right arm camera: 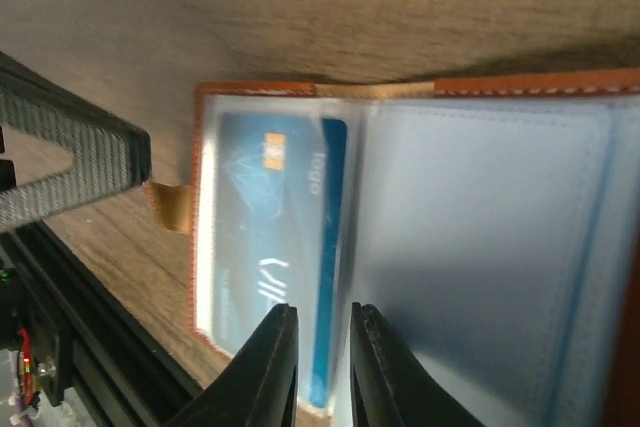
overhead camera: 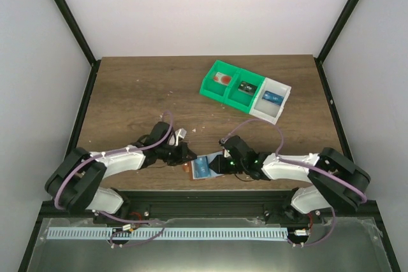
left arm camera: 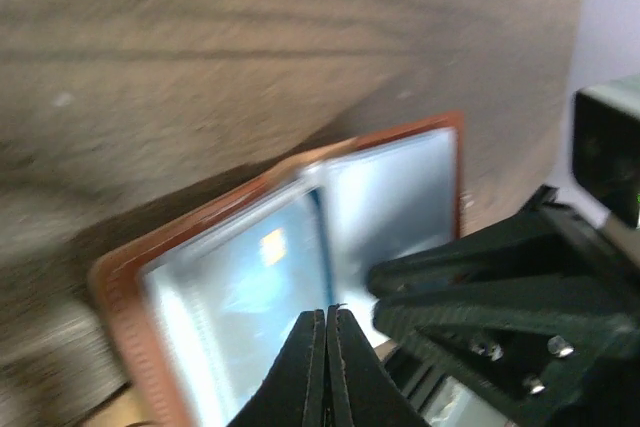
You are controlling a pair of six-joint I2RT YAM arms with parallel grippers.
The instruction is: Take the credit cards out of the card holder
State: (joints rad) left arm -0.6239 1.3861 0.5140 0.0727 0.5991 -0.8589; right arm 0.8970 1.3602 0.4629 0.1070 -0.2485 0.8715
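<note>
The reddish-brown card holder [overhead camera: 203,169] lies open on the table near the front edge, between both grippers. In the right wrist view its pale blue-grey panels [right arm camera: 480,247] face up, and a blue credit card [right arm camera: 265,227] sits in the left sleeve with a darker edge sticking out. My right gripper [right arm camera: 322,312] is slightly open, its jaws astride that card edge. My left gripper [left arm camera: 327,312] is shut, its tip low over the holder's inner panels [left arm camera: 250,277], nothing visible between its jaws. In the top view the left gripper [overhead camera: 185,156] and right gripper [overhead camera: 220,164] flank the holder.
A green-and-white compartment tray [overhead camera: 256,104] stands at the back right, with a card in each of three compartments. The black front rail [overhead camera: 204,195] runs just in front of the holder. The right gripper's body [left arm camera: 500,317] crowds the left wrist view.
</note>
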